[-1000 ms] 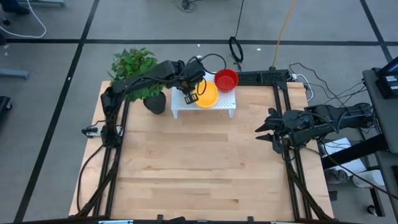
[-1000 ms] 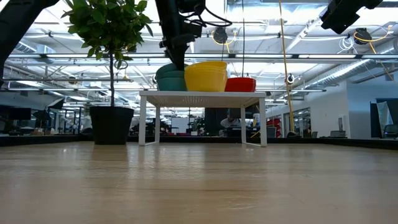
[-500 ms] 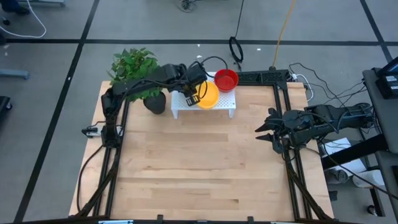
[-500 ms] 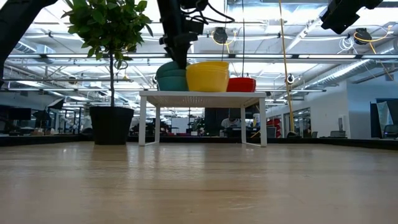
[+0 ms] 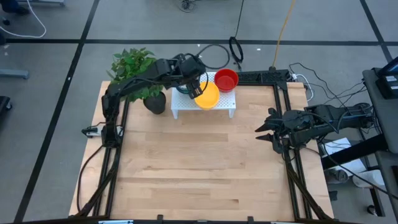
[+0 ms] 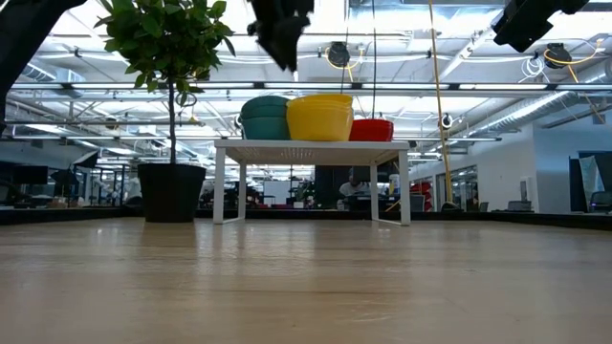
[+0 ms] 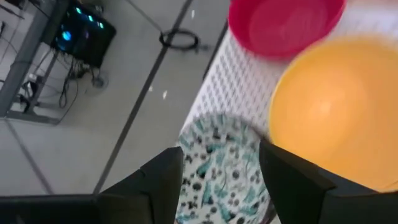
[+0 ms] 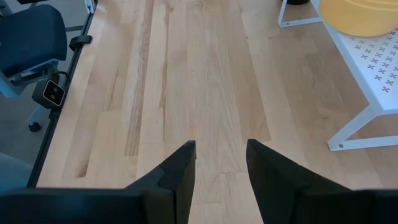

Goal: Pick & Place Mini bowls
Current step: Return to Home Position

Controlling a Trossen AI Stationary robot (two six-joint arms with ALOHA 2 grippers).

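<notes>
Three groups of mini bowls stand on a small white perforated table [image 5: 214, 107] at the far edge: white blue-green speckled bowls [image 7: 224, 168] [image 6: 265, 117] on its left, yellow bowls [image 5: 208, 96] [image 6: 318, 117] in the middle, a red bowl [image 5: 226, 79] [image 6: 369, 129] on the right. My left gripper [image 7: 221, 186] [image 6: 282, 29] hangs open above the speckled bowls, clear of them. My right gripper [image 8: 221, 165] [image 5: 264, 130] waits open over the table's right side, with nothing between its fingers.
A potted plant [image 5: 134, 65] in a black pot [image 5: 155, 102] stands just left of the white table, close under my left arm. Bare wooden tabletop [image 5: 199, 162] spreads between the arms. Black frame rails [image 5: 292, 168] run along both sides.
My left gripper has opened, let go of the speckled bowl's rim and risen well above it, drawing slightly toward the far edge. The speckled bowls stay where they were on the white table.
</notes>
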